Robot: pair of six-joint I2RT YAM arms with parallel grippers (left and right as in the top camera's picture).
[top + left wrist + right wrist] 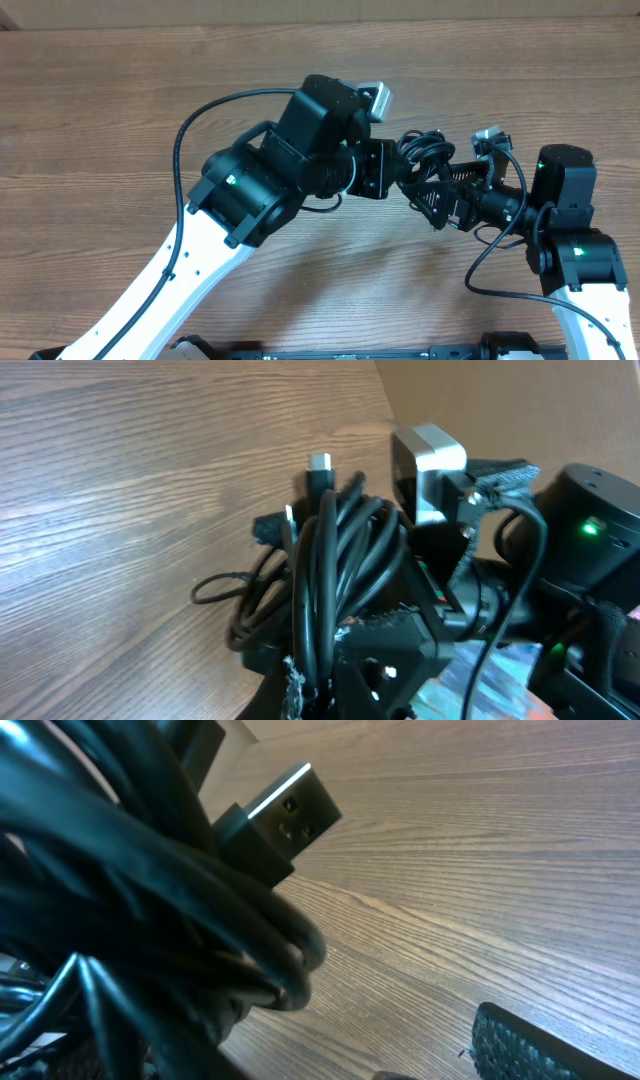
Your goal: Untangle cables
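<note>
The cables [425,150] are a clump of thin black cords held up between my two grippers, above the table. In the left wrist view the cables [335,560] run as a tight bundle down into my left gripper [315,695], which is shut on them; a plug end [320,465] sticks up at the top. My left gripper [388,168] sits just left of the clump. In the right wrist view the cables [130,900] and a USB plug [285,815] fill the left side. One finger pad of my right gripper [432,195] shows apart from them, so it is open.
The wooden table [120,90] lies under both arms. A loose loop of cord [225,590] hangs off the clump to the left. The right arm's body with its green light [590,525] is to the right of the clump. A thick arm cable [200,115] arcs over the left arm.
</note>
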